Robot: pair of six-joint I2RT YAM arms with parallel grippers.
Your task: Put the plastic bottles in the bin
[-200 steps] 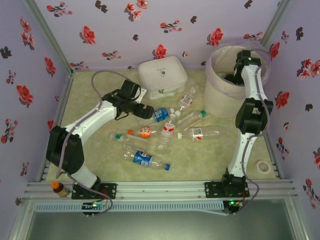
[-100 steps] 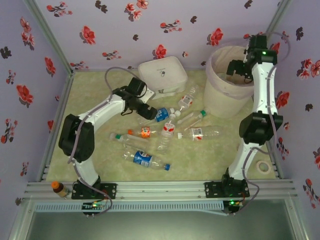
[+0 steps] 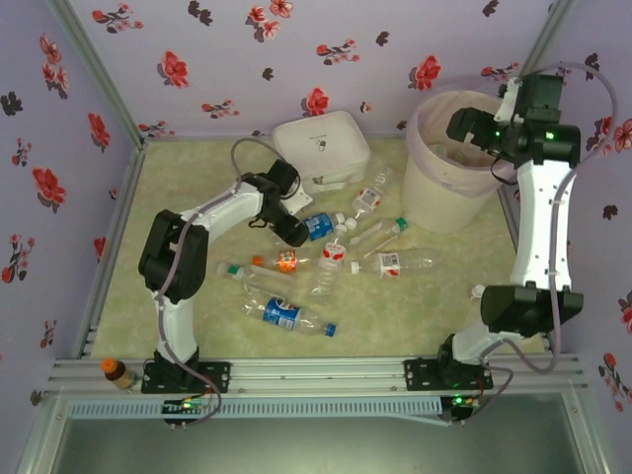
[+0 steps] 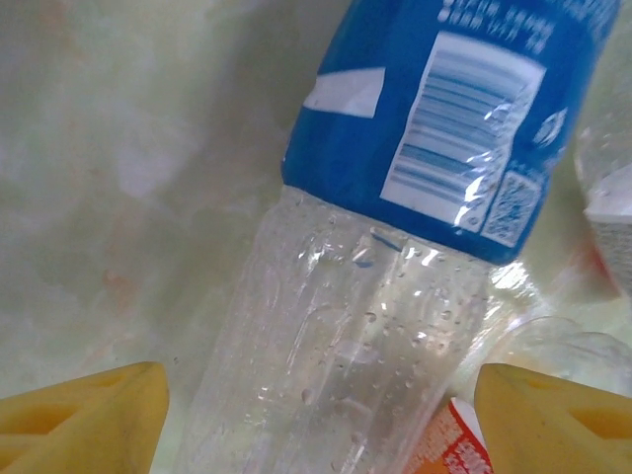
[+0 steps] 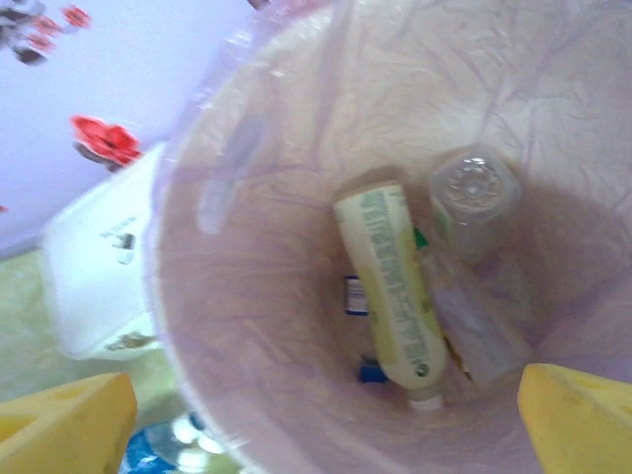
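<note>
The left gripper is down at the table, just near of the white box, at the left end of the scatter of plastic bottles. In its wrist view the 2 yellow fingers stand well apart. Between them, flat on the table, lies the clear ribbed body of the blue-labelled bottle, its blue label just beyond the tips. A strip of bare table shows between the left finger and the bottle, so the jaws are not clamped on it. On the right side I cannot tell whether finger and bottle touch.

The right gripper hangs above the bin, which stands at the far right of the table. From its wrist, the yellow fingertips are spread wide at the lower corners with nothing held between them, and the bin's bag-lined inside opens directly below. At the bottom lie a pale-labelled bottle and a clear bottle seen end-on.

The other bottles lie on the table to the near left of the bin, well apart from the right gripper. Of these, a second blue bottle lies nearest the arm bases.
</note>
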